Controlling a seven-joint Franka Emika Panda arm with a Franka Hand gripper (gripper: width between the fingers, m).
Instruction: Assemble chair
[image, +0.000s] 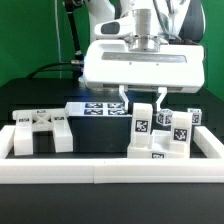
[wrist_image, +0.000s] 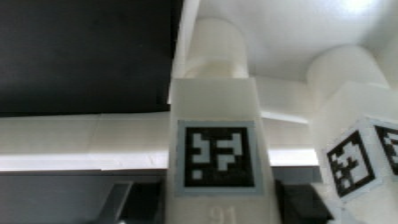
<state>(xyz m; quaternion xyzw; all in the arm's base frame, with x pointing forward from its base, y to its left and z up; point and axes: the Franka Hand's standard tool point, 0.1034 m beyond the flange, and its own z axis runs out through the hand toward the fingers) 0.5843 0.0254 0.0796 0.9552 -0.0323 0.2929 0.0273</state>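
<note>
Toward the exterior view's left of the gripper (image: 142, 102), a loose white part (image: 40, 130) lies on the bench (image: 100, 137). The gripper is clamped on an upright post (image: 144, 116) atop the half-built chair (image: 166, 136). This looks like the post-seating step; next, release the post.

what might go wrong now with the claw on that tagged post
The claw seems to hold the tagged post only near its top, so it may tilt or slip. The other chair parts stand close beside it; a sideways move could knock them. The border rail in front could catch a low post.
</note>
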